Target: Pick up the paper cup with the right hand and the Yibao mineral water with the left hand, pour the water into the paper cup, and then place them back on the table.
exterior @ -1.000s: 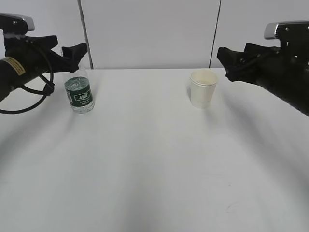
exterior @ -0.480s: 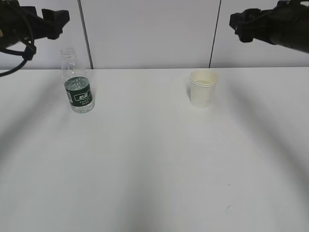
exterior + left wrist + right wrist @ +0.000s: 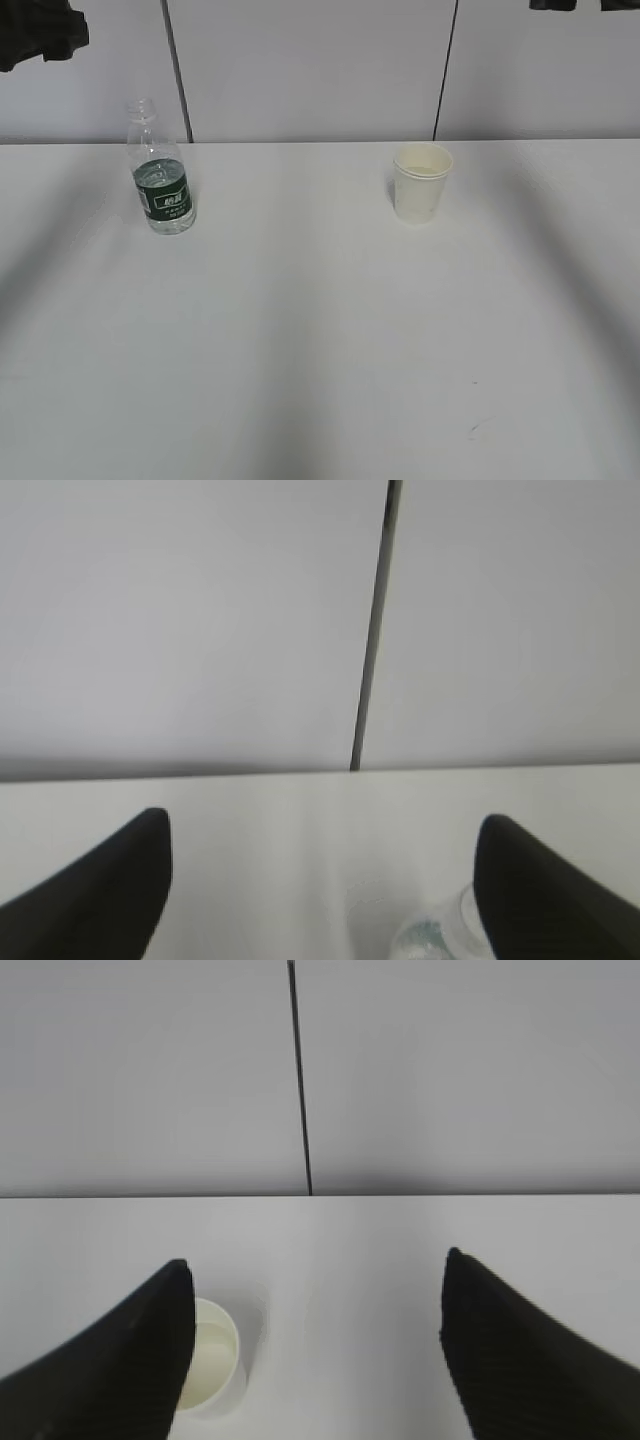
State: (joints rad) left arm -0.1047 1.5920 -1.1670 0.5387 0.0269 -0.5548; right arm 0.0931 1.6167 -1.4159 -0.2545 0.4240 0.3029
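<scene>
We've got both arms way up high here: the left hand (image 3: 40, 35) is just a dark bit in the top left corner of the exterior view, the right hand (image 3: 580, 4) barely peeks in at the top right. Both wrist views show fingers spread wide with nothing between them. The Yibao mineral water (image 3: 161, 174) stands upright on the table (image 3: 320, 350) at the left, and the paper cup (image 3: 421, 183) sits upright well apart to the right, liquid inside.
</scene>
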